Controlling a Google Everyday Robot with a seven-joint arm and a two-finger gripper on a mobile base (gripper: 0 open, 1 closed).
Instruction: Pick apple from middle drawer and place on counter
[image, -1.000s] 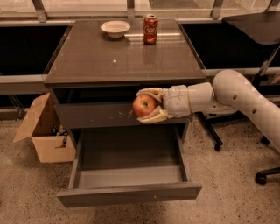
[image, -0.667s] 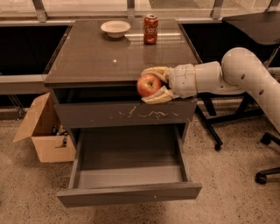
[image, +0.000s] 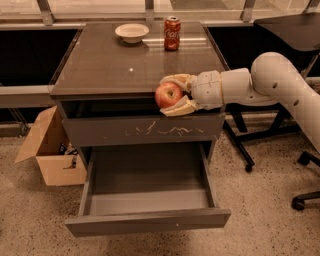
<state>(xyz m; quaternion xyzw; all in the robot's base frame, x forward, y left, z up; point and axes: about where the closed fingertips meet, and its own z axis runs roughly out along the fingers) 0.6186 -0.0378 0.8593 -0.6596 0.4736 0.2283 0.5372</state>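
A small red apple (image: 169, 95) with yellowish patches sits clamped in the robot's gripper (image: 170, 95) at the front edge of the counter (image: 110, 65), right of that edge's middle and about level with the glossy top. One cream finger curls over the apple and the other cups it from beneath, so the claw is closed on the fruit. Whether the apple hangs over the counter or just in front of its edge cannot be told. The white arm (image: 280, 82) reaches in from the counter's right side, forearm nearly level, wrist turned so the fingers point leftward along the front edge. The apple is likely firm, fairly light and smooth-skinned, so it may slip or roll; gripping across its widest part, as here, seems the safest hold, and it should be set down gently to avoid bruising. Below the counter, under a scratched drawer front (image: 145, 131), the middle drawer (image: 147, 221) stands pulled out with nothing visible inside. At the counter's far edge stand a red soda can (image: 172, 33) and a pale bowl (image: 132, 32).
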